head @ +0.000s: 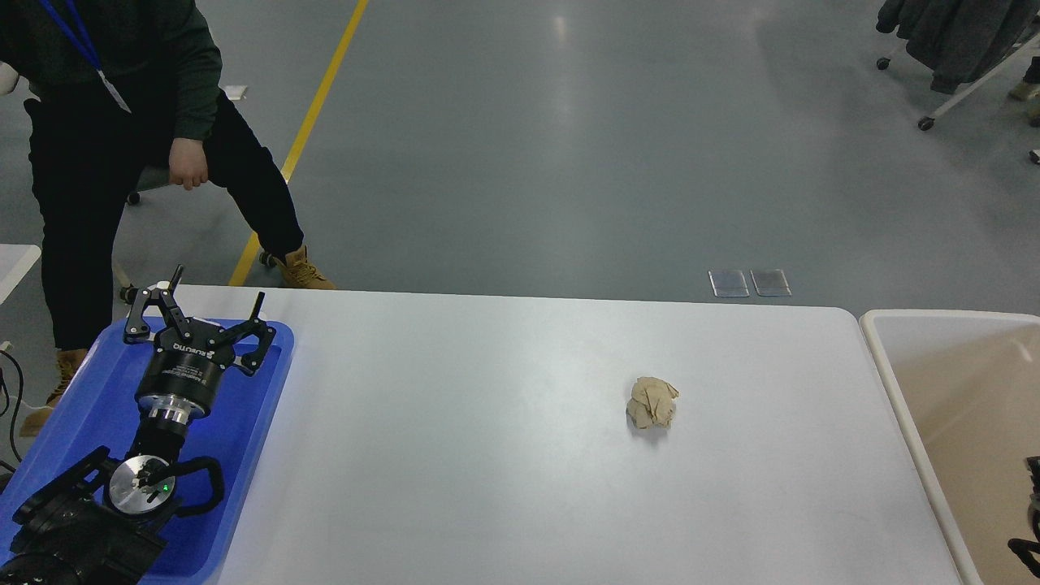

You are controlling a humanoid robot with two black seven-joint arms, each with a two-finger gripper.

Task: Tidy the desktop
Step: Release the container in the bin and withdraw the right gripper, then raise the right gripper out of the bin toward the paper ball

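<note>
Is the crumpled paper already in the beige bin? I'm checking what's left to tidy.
No, the crumpled paper lies on the desktop, apart from the beige bin.

Looked like a robotics lab or industrial test hall: a wide grey poured floor [585, 146] with a yellow lane line [313, 114] running beyond the left gripper [213, 302], plus a lanyard-wearing staffer [122, 138] sitting just behind it.

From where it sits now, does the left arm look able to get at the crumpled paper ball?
Probably yes: the left gripper is open over the blue tray, and only bare desktop lies between it and the paper ball.
</note>
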